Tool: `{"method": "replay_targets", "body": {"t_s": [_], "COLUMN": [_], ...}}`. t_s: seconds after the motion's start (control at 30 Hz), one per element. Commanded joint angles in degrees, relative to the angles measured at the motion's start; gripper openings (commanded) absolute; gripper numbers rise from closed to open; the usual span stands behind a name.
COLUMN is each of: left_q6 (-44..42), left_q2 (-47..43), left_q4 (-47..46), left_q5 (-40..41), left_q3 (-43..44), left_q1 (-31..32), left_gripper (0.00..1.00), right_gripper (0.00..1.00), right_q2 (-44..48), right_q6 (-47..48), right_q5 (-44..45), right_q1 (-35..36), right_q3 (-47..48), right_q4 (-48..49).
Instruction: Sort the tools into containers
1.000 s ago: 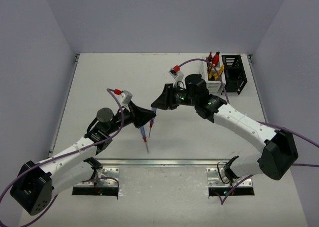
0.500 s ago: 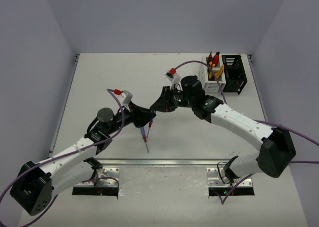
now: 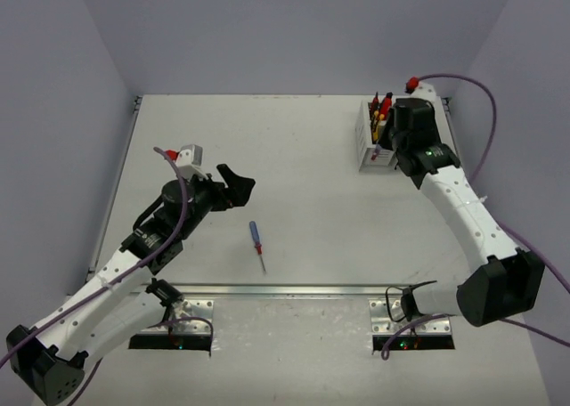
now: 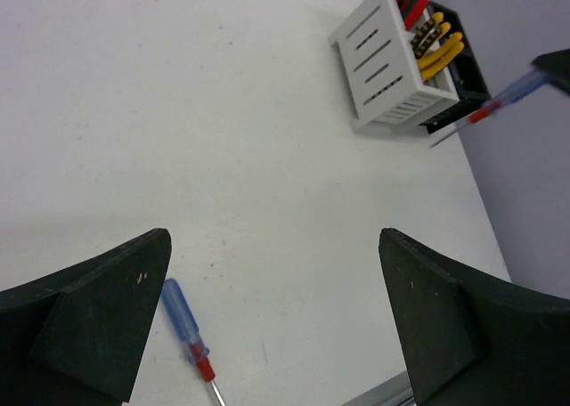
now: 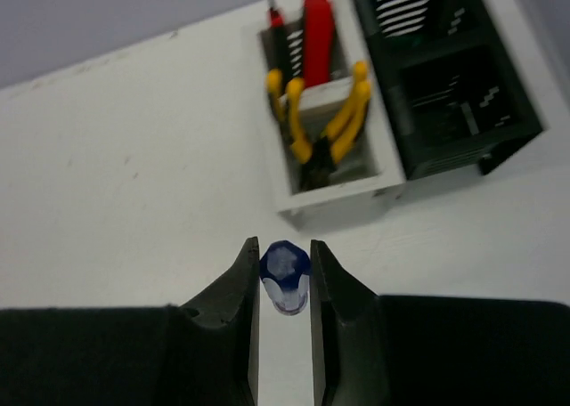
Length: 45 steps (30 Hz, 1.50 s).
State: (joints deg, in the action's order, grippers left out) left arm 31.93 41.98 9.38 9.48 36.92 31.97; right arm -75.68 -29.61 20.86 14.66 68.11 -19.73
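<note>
My right gripper (image 5: 283, 247) is shut on the blue handle of a thin screwdriver (image 5: 285, 274), held just short of the white bin (image 5: 338, 197). That bin holds yellow-handled pliers (image 5: 325, 125) and a red utility knife (image 5: 318, 28). The black bin (image 5: 445, 77) stands beside it on the right. From above, the right gripper (image 3: 381, 148) hangs at the white bin's (image 3: 363, 137) near end. My left gripper (image 4: 274, 246) is open over bare table. A second blue-and-red screwdriver (image 4: 183, 321) lies by its left finger, and also shows from above (image 3: 256, 239).
The bins stand at the table's far right corner, close to the back wall. In the top view my right arm covers the black bin. A metal rail (image 3: 285, 290) runs along the near table edge, just past the lying screwdriver's tip.
The grippers were together at mid-table on a screwdriver. The left has opened and drawn back to the left. The right has swung to the white bin with that screwdriver.
</note>
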Motion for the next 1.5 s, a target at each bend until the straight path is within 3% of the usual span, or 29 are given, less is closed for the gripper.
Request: {"method": "replay_targets", "body": {"t_s": [0.0,0.33,0.47,0.87,1.2,1.37,1.47], "left_q6": [2.23,3.50,3.66,3.01,3.31,3.48,3.74], "left_q2": [-0.67,3.05,4.58,7.10,8.99,8.12,8.20], "left_q4": [9.23,3.10,2.42,-4.31,-5.59,-5.09,-4.50], "left_q5": [2.37,-3.08,-3.59,-8.08,-9.04,-8.78,-8.10], "left_q3": [-2.39,-10.11,-10.71,-13.66,-13.54,-13.73,-13.97], "left_q1": [0.47,0.47,0.47,0.45,0.47,0.47,0.47], "left_gripper": [1.00,1.00,1.00,1.00,1.00,1.00,1.00], "right_gripper": [0.00,0.00,0.00,0.00,0.00,0.22,0.44], "right_q2": [1.73,-11.87,-12.64,-14.81,-12.74,-12.71,-12.07], "right_q6": [7.26,8.16,9.09,12.48,13.71,14.22,13.90], "right_q5": [16.19,10.77,7.31,6.53,5.25,4.80,4.47], "right_q1": [-6.33,-16.60,-17.55,-18.09,-17.92,-17.92,-17.84], "right_q3": [6.48,15.16,9.29,4.26,-0.69,-0.33,-1.10], "right_q4": [3.94,12.48,24.93,36.11,39.14,37.77,37.83]}}
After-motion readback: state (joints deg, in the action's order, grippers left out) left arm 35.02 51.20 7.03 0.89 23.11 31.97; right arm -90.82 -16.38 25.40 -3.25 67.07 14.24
